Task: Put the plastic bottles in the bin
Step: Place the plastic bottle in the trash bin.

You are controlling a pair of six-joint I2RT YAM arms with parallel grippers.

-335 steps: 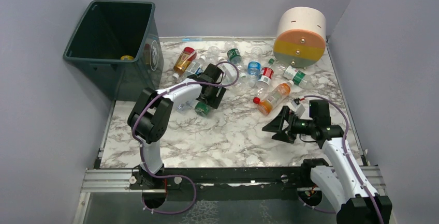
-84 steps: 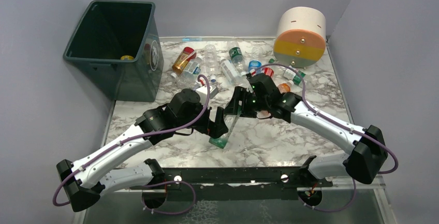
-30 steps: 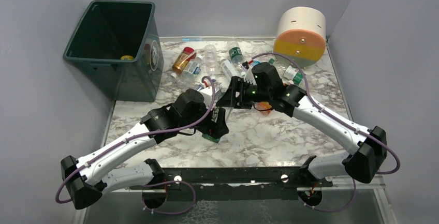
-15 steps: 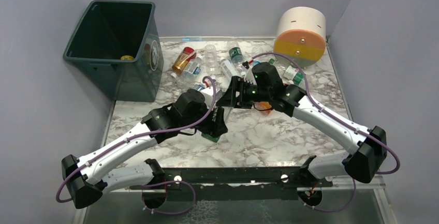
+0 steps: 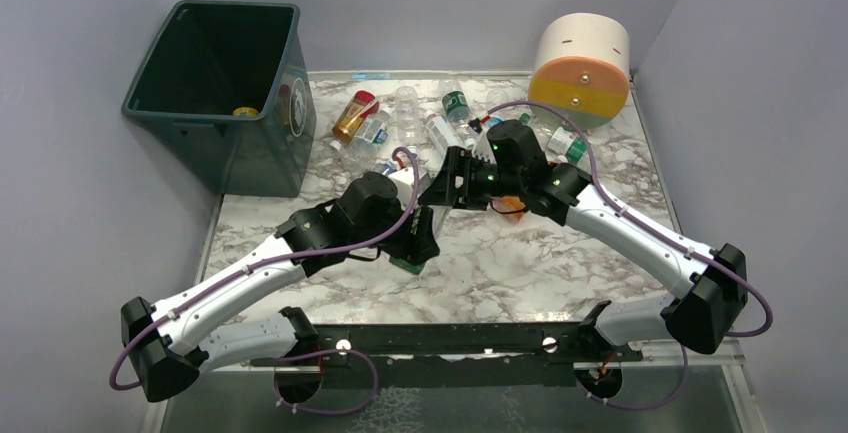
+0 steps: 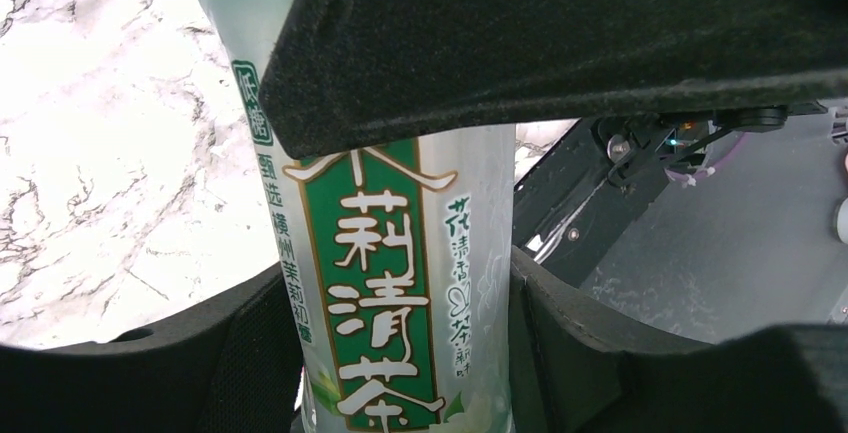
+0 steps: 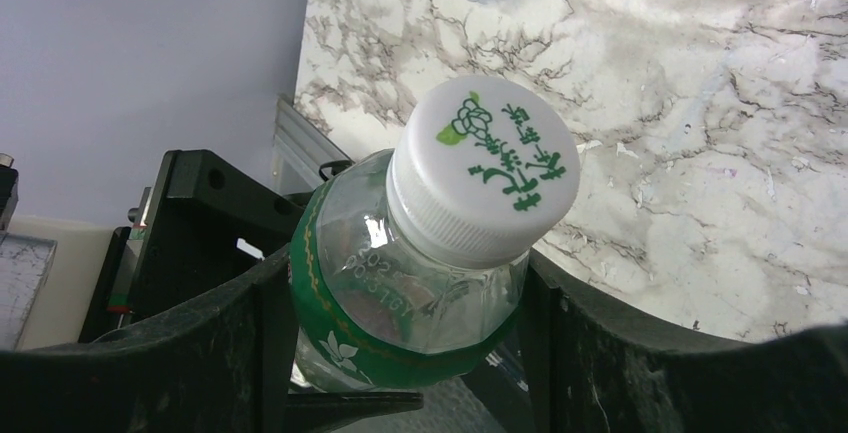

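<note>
While right fingers (image 7: 660, 373) are pinching green-labelled tea bottle (image 6: 390, 283) below white cap (image 7: 485, 168), left fingers (image 6: 150, 383) are clamping its labelled body.

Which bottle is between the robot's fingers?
The green-labelled bottle with the white cap: left gripper and right gripper both flank it. The other bottles lie loose on the table.

I'm looking at the clear plastic bottle with the green label and white cap (image 7: 440, 223): it's tilted, neck wedged in the right gripper (image 7: 405, 303) and labelled body pinched by the left gripper (image 6: 400, 283), near the middle of the table. The other small plastic bottles (image 5: 407, 113) lie scattered on their sides along the far edge. An amber one with a red cap (image 5: 355, 116) is nearest the dark green rectangular plastic bin (image 5: 262, 158), which stands upright at far left.
</note>
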